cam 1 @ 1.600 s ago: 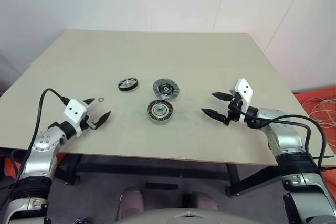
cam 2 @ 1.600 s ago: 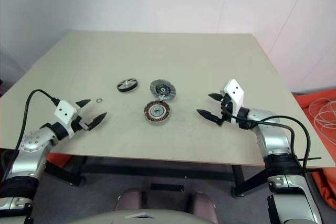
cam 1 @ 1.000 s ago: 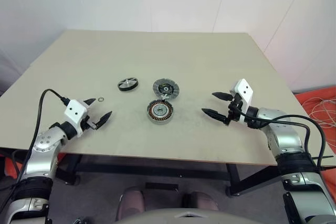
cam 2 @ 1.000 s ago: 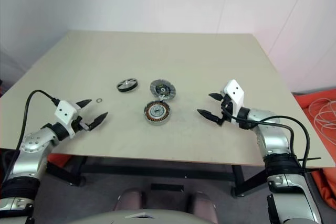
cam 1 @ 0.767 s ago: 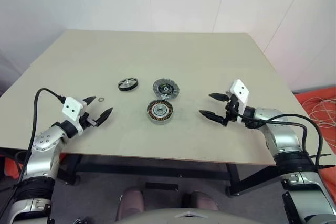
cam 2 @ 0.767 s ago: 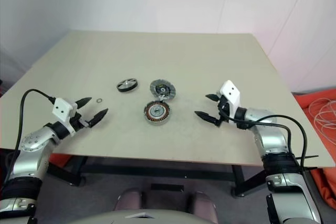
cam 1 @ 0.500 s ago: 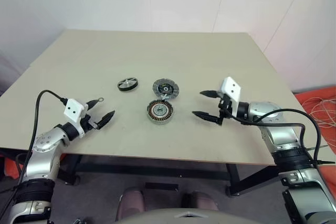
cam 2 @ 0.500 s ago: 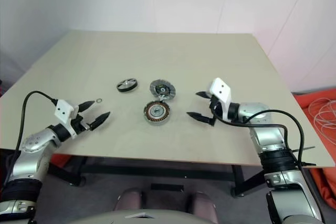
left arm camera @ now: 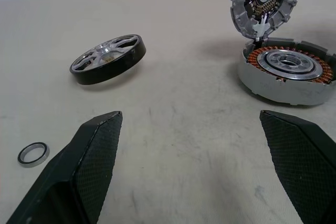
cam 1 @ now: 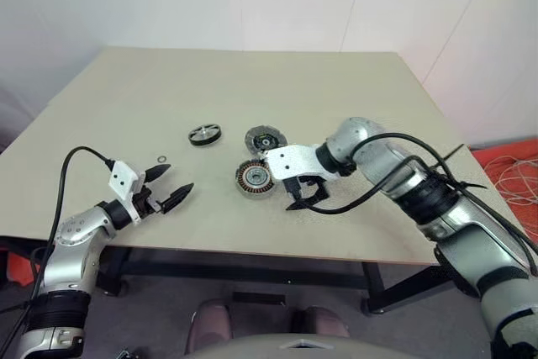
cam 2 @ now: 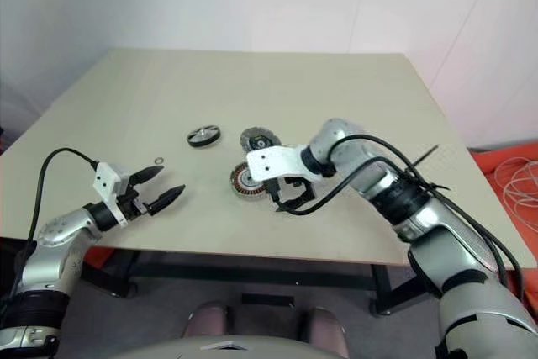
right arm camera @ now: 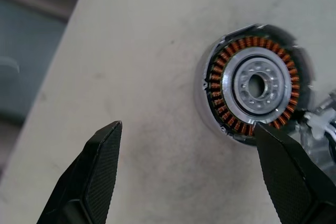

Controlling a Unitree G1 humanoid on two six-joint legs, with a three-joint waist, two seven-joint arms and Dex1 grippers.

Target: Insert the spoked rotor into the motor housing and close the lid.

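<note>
Housing (cam 1: 255, 178) sat near the middle of the frame on the beige table (cam 1: 336, 107), open side up, copper windings ringed around a silver hub. Lid (cam 1: 266, 140) was right behind it, just above it in the frame, dark inner face showing; the left wrist view had it tilted up on edge against the housing's far rim, touching or very nearly. Spoked wheel (cam 1: 204, 134) lay left of the lid, apart from both, black rim and silvery spokes, apparently flat on the table. Small washer ring (cam 1: 160, 159) lay further left and lower, on its own.

Right gripper (cam 1: 304, 194) was just right of the housing, pointed steeply down at the table, arm reaching in from the lower right of the frame. Jaws spread wide, nothing between them. In the right wrist view one fingertip (right arm camera: 294, 177) overlapped the housing's rim; contact couldn't be judged, and the other finger was over bare table near the front edge.

Left gripper (cam 1: 171, 187) hung low at the left of the frame, close to the front edge, pointing roughly level toward the parts. Jaws released and empty, one fingertip (cam 1: 156, 173) just short of the washer ring, not touching. Left wrist view looked between the fingers at the wheel, lid and housing, all well beyond the tips.
</note>
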